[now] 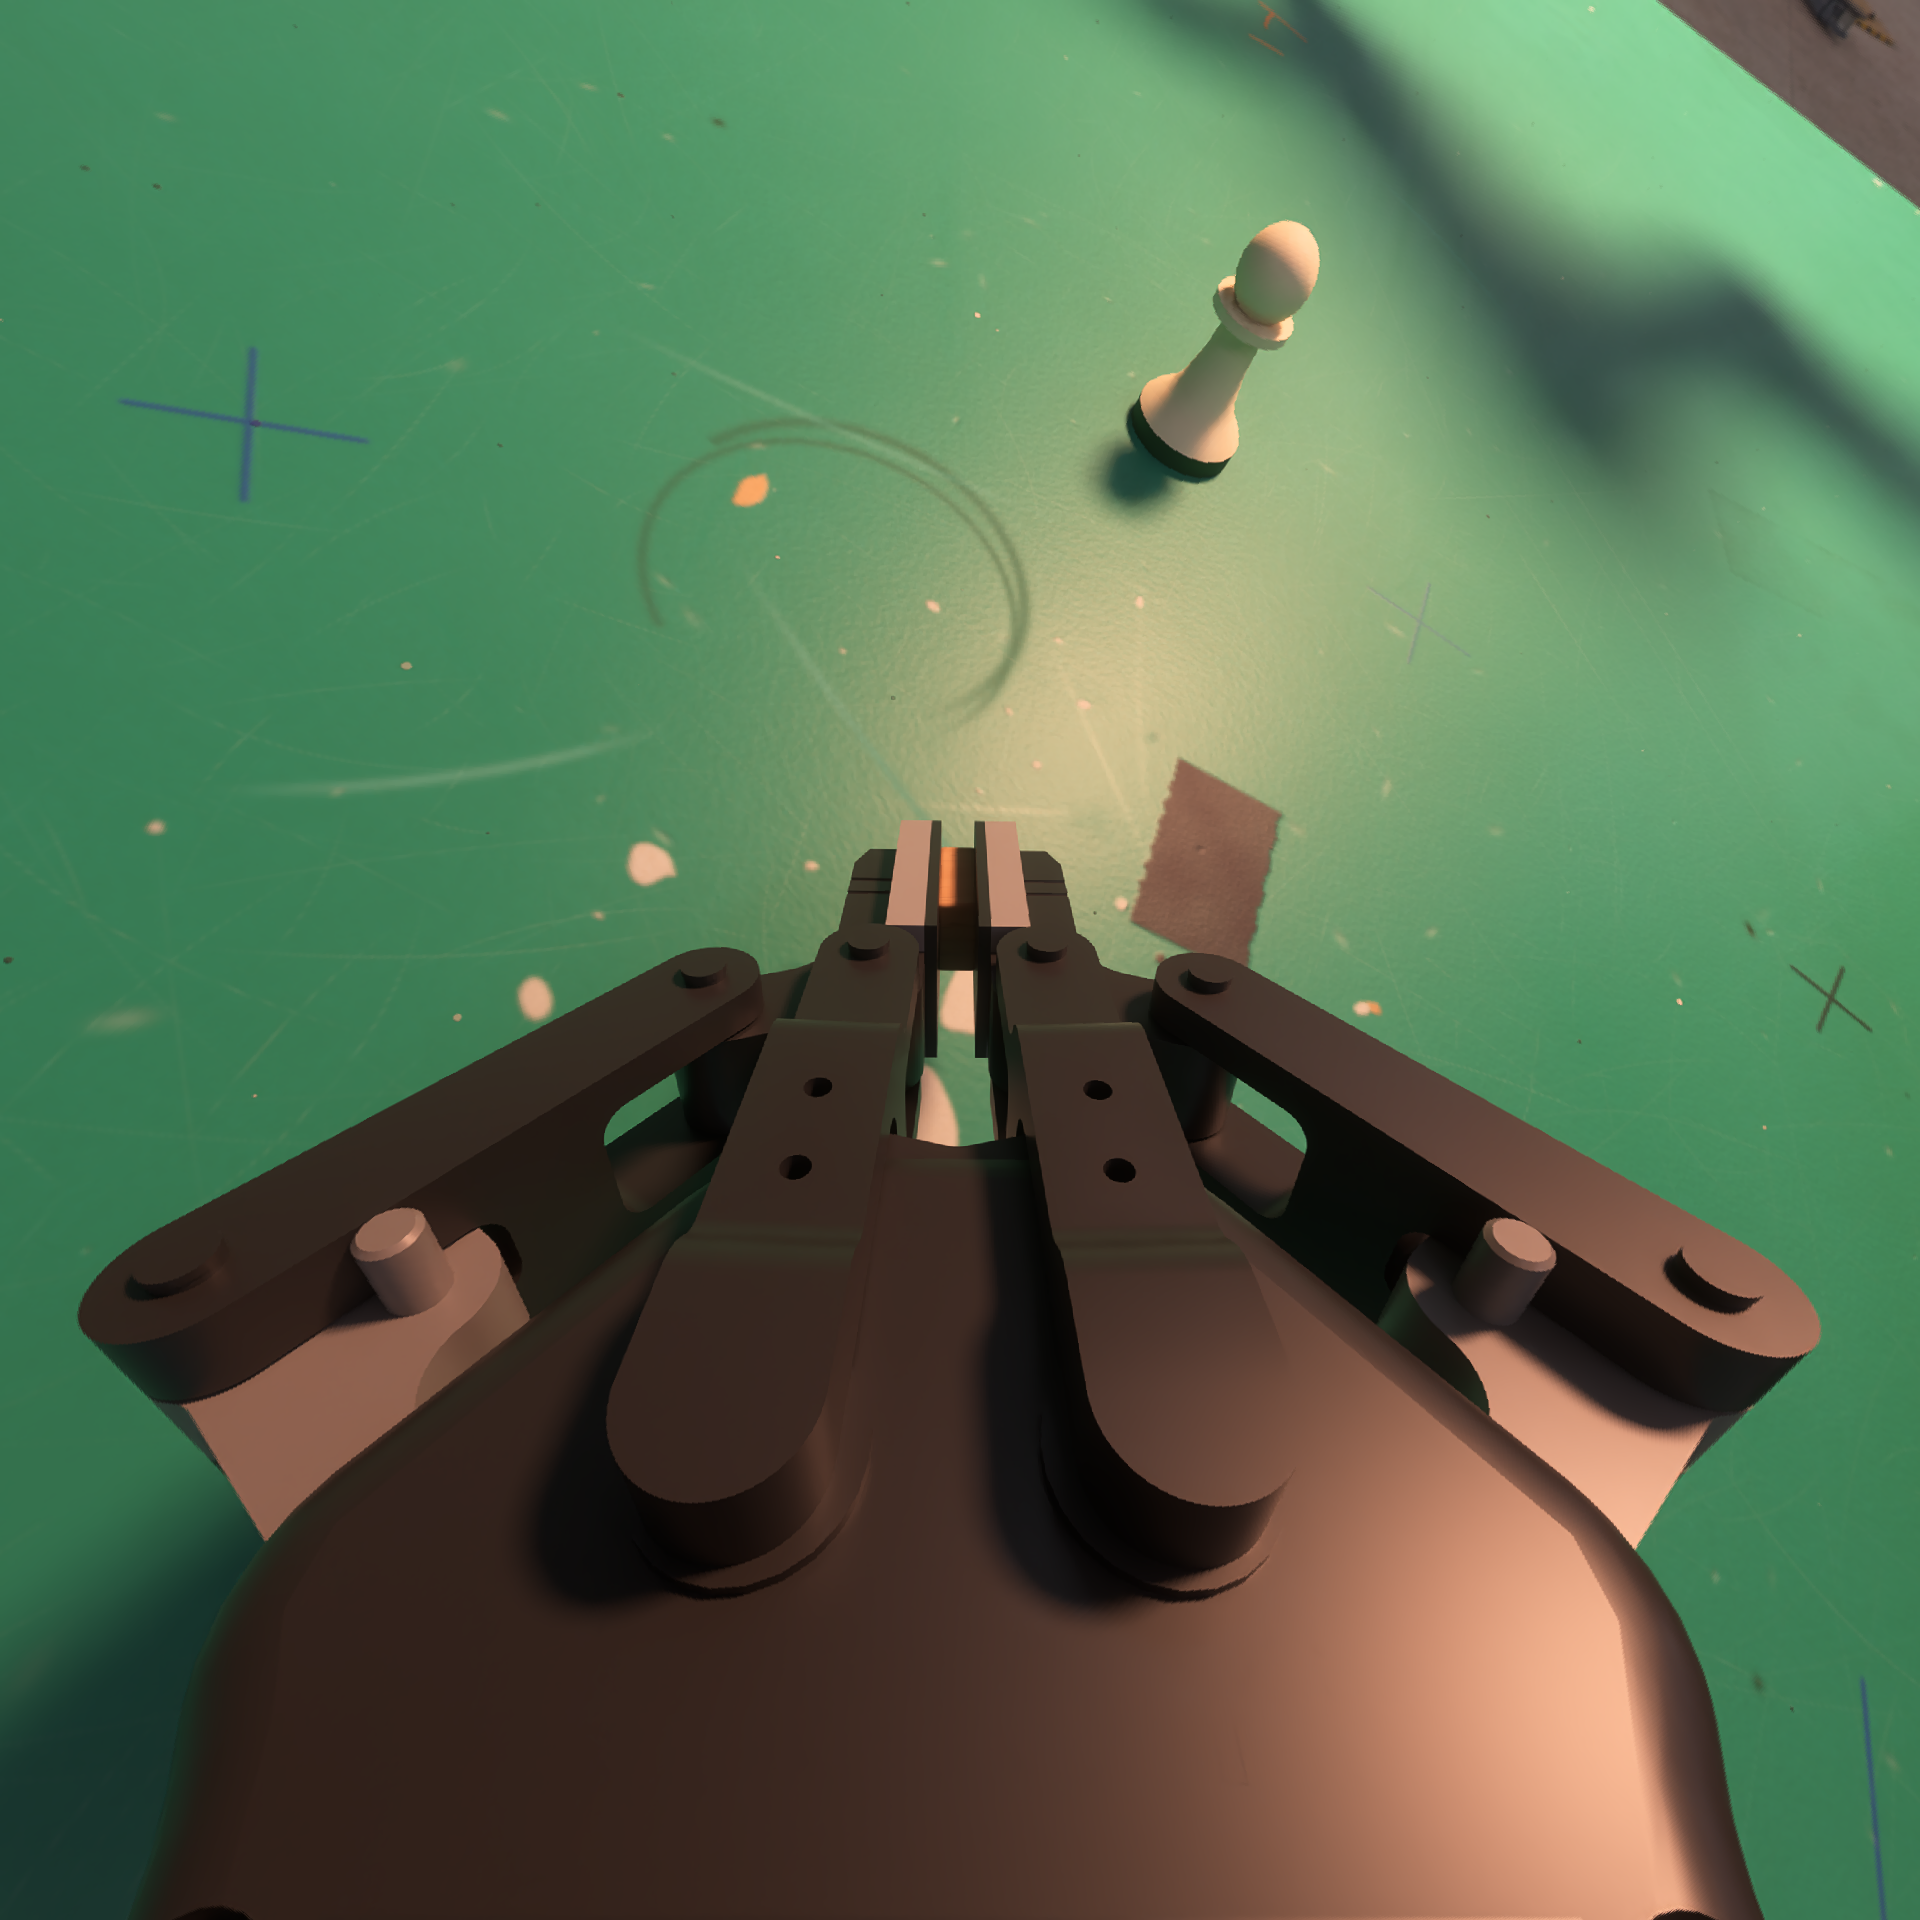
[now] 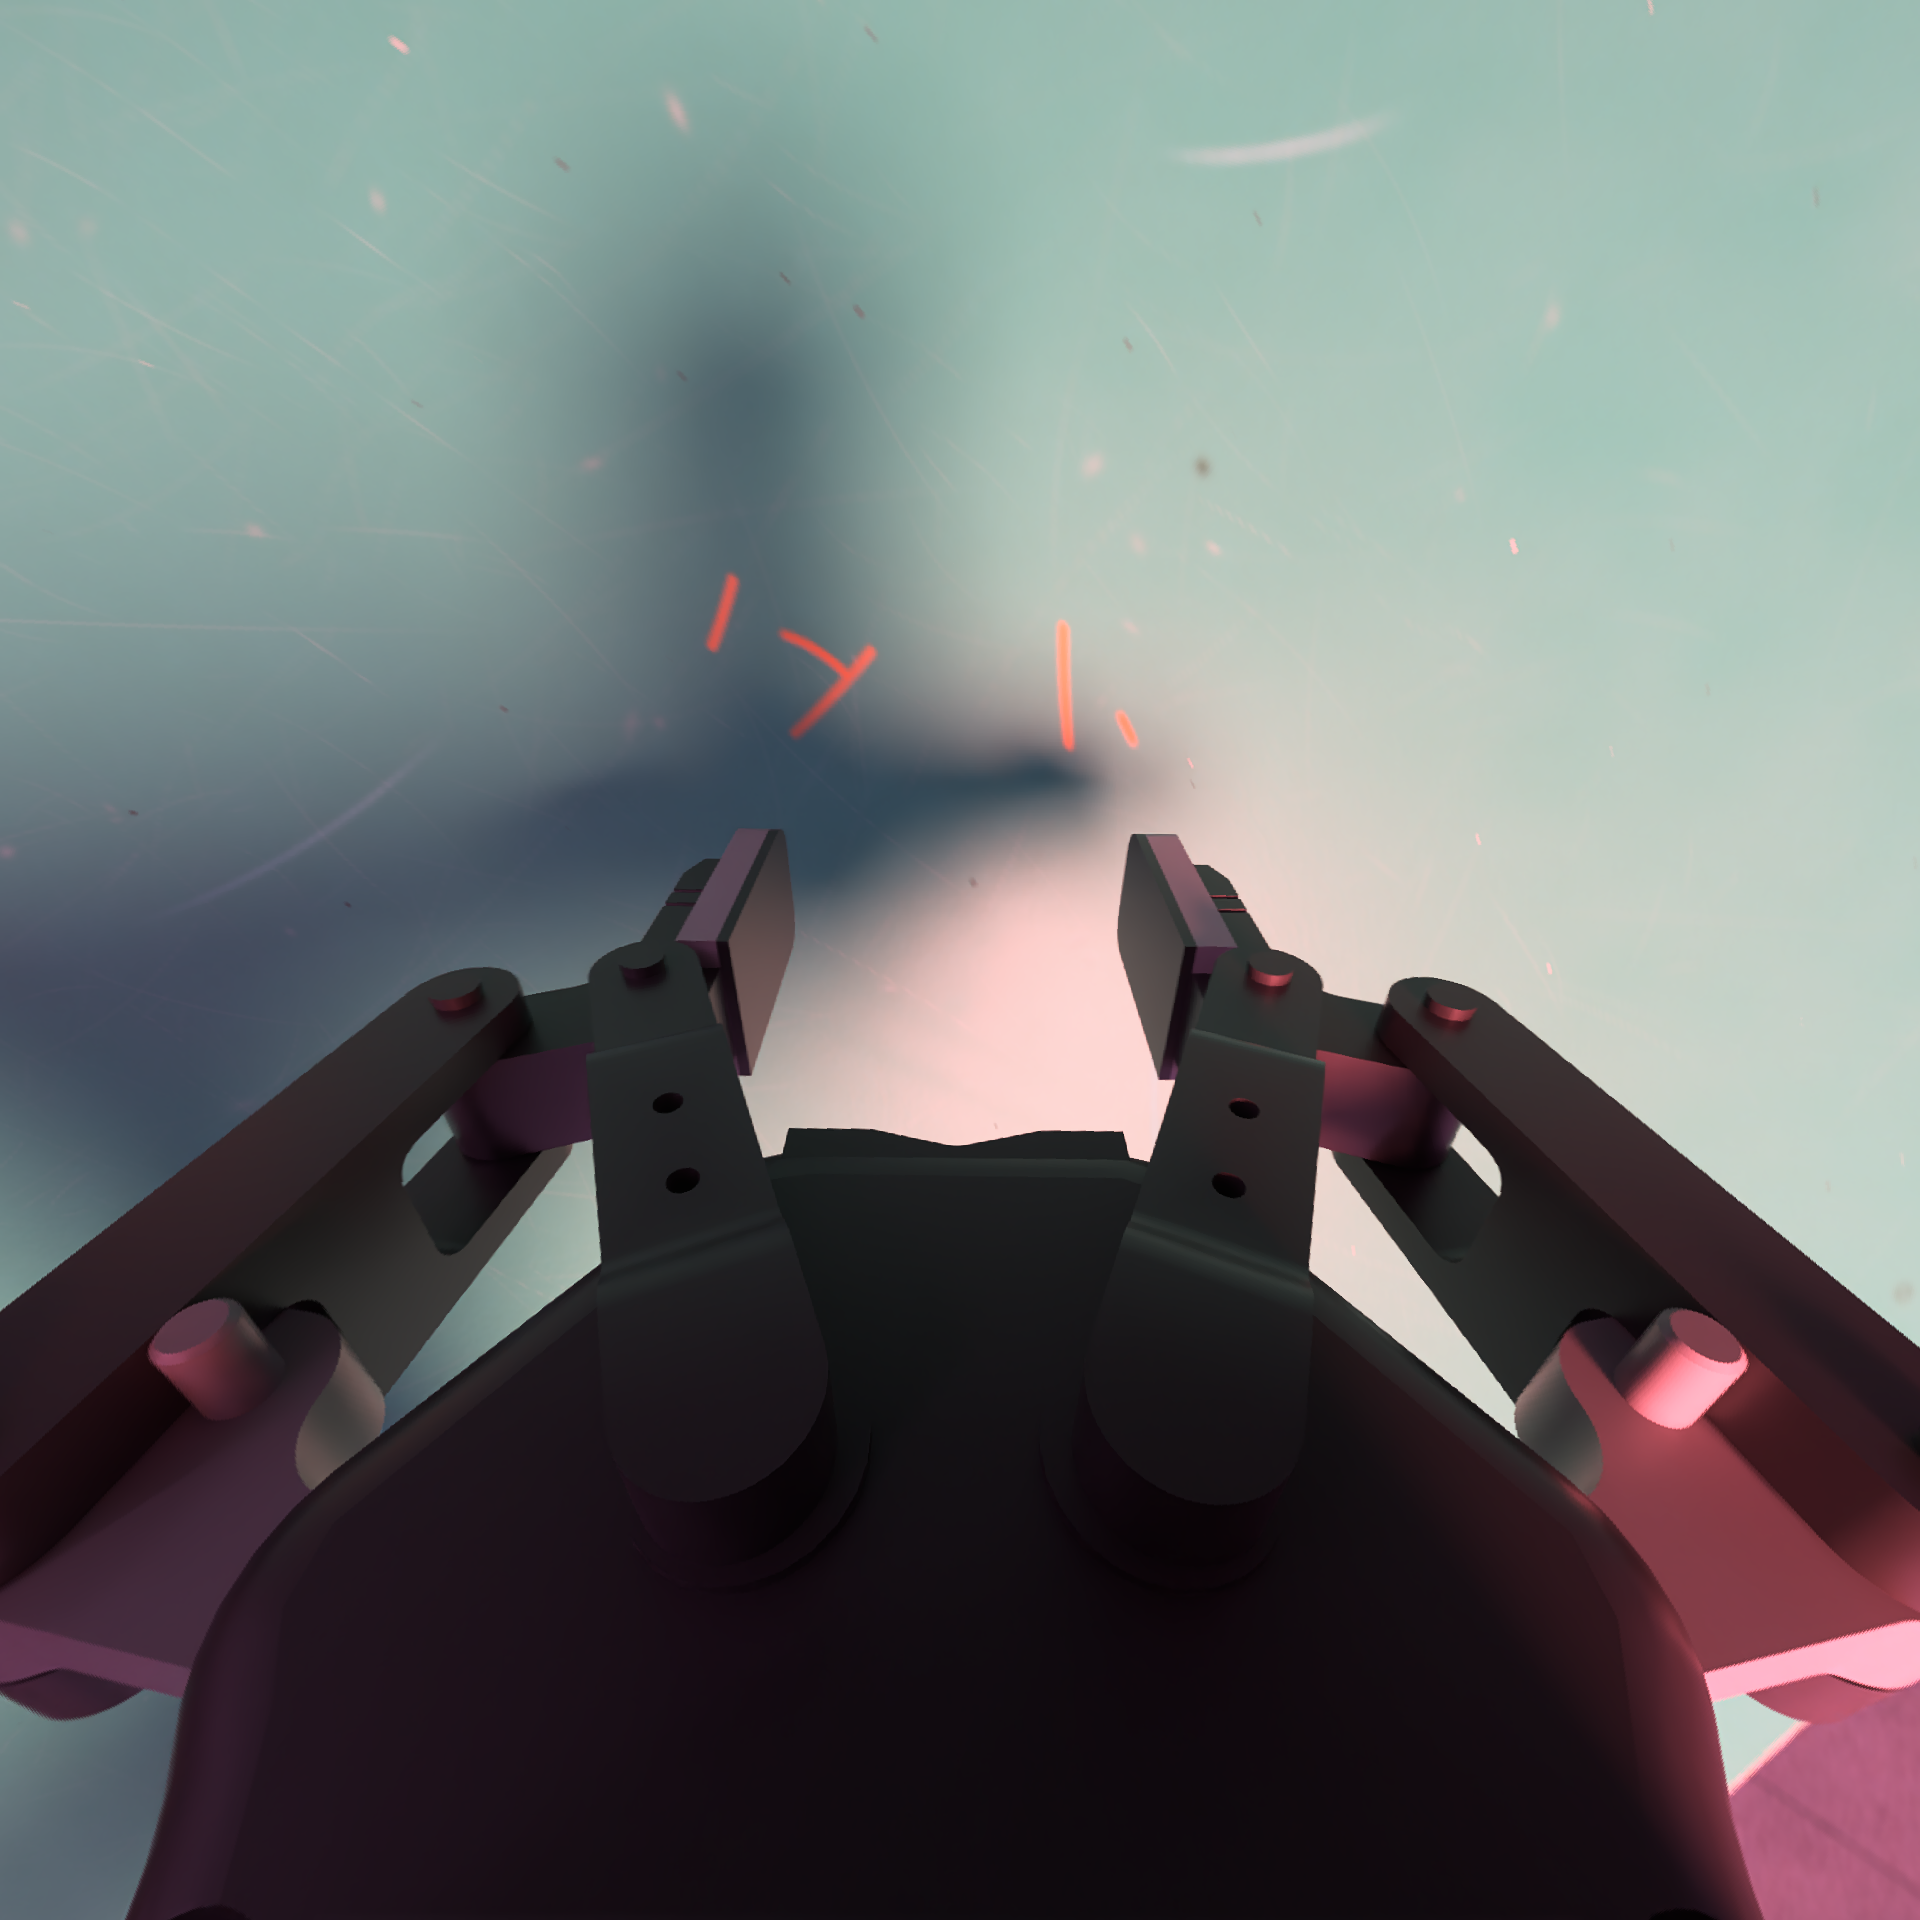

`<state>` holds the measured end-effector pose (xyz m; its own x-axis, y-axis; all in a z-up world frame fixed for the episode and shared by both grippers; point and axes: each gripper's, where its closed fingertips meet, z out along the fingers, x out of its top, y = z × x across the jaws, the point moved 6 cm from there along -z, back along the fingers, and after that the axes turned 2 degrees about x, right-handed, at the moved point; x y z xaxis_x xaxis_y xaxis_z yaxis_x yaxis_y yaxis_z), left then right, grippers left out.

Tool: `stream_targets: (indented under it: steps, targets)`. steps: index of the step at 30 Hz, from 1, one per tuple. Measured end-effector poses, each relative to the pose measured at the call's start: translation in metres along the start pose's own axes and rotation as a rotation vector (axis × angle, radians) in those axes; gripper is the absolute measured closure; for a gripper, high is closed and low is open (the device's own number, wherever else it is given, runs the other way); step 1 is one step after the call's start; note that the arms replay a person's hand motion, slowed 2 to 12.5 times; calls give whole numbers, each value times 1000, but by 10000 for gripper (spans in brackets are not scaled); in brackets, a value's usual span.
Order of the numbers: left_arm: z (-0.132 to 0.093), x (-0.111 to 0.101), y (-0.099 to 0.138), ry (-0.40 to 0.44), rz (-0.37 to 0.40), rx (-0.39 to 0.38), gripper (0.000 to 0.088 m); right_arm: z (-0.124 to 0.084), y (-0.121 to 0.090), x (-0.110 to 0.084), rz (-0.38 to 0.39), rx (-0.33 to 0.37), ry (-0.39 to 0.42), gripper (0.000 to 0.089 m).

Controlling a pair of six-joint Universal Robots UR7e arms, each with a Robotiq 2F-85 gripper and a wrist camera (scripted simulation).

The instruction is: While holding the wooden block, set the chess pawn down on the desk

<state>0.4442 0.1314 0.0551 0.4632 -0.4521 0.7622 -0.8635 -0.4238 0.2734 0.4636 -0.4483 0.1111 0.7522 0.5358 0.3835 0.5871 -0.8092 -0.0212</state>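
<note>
In the left wrist view my left gripper [image 1: 957,840] is shut on a small orange-brown wooden block [image 1: 954,883], of which only a thin strip shows between the pads. A cream chess pawn [image 1: 1226,353] with a dark base stands upright on the green desk [image 1: 416,623], up and to the right of the gripper and apart from it. In the right wrist view my right gripper [image 2: 956,862] is open and empty above the pale green desk [image 2: 1558,416]. The pawn and the block do not show in that view.
A grey paper scrap [image 1: 1210,862] lies on the desk just right of the left fingertips. Pen crosses, a scratched ring [image 1: 831,561] and paint flecks mark the surface. The desk's edge runs across the top right corner [image 1: 1808,114]. Red pen strokes [image 2: 831,675] mark the desk ahead of the right gripper.
</note>
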Motion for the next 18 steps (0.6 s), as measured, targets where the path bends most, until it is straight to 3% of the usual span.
stream_targets:
  steps: [7, 18]
  targets:
    - [0, 0, 0, -2, -5, -4, 827, 11, -17, 23, -82, 83, 66, 385]
    - [0, 0, 0, 0, -6, -4, 827, 39, -28, 37, -71, 121, -10, 370]
